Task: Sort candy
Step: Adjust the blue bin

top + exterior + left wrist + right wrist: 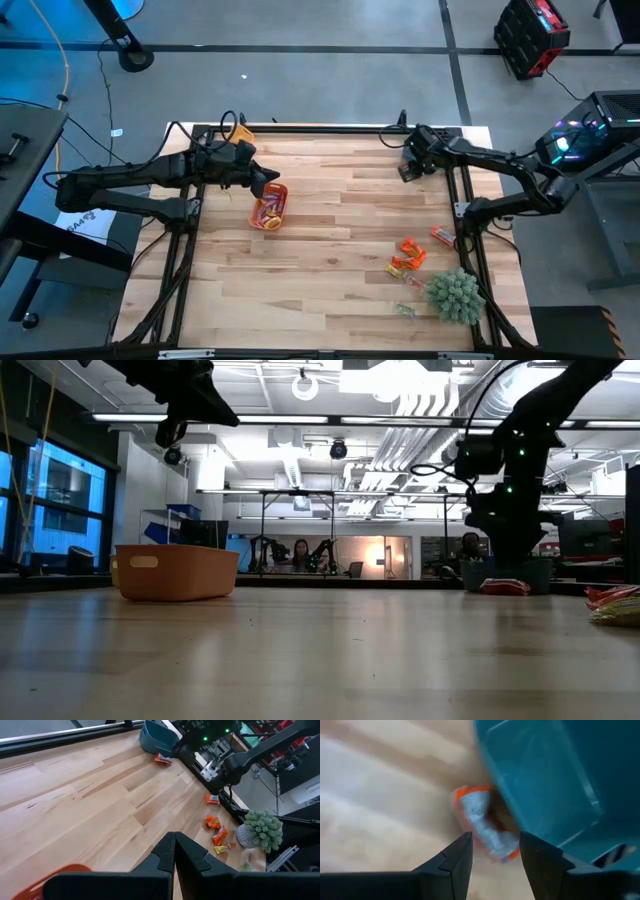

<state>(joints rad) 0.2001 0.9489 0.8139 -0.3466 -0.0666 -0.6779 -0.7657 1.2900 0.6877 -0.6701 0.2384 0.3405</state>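
Observation:
My left gripper point(174, 839) is shut and empty, hovering over the orange tray point(270, 207), which holds several candies point(266, 214). My right gripper point(495, 839) is open near the far right corner point(408, 172), pointing down. Its fingers stand either side of an orange-and-silver candy point(482, 822) without touching it. That candy lies on the table against the wall of the teal tray point(545, 780), which also shows in the left wrist view point(156, 737). More candies point(408, 258) lie loose on the table's near right part.
A spiky green plant ball point(455, 295) stands near the right near corner, beside the loose candies, with one green candy point(404, 310) to its left. The middle of the wooden table point(330, 230) is bare. People sit in the room beyond the table point(300, 555).

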